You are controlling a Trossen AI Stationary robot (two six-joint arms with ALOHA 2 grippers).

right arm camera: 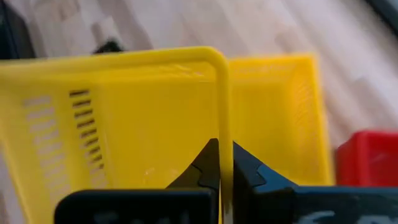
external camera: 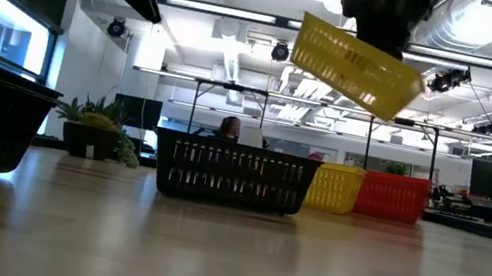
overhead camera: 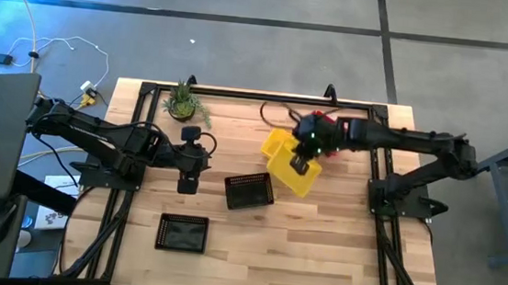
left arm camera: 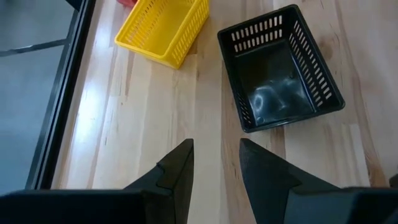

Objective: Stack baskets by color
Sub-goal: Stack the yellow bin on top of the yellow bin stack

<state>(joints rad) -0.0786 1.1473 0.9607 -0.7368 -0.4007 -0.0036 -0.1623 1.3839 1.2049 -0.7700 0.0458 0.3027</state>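
My right gripper (overhead camera: 303, 162) is shut on a yellow basket (external camera: 358, 66) that hangs tilted above the table. Under it, a second yellow basket (overhead camera: 278, 145) and a red basket (external camera: 393, 197) stand on the table side by side. One black basket (overhead camera: 250, 191) stands at mid-table and another (overhead camera: 181, 233) nearer the front edge. My left gripper (left arm camera: 214, 168) is open and holds nothing. It hovers left of the mid-table black basket (left arm camera: 280, 68). My right gripper pinches one side wall of the yellow basket at its rim (right arm camera: 224, 140), one finger inside the basket and one outside. The fingers come from above, slanting down. The basket is lifted clear of the table and hangs tilted below the gripper.
A small green potted plant (overhead camera: 184, 104) stands at the table's far left. A black frame rail (overhead camera: 134, 141) runs around the tabletop. Bare wood lies along the table's near right part.
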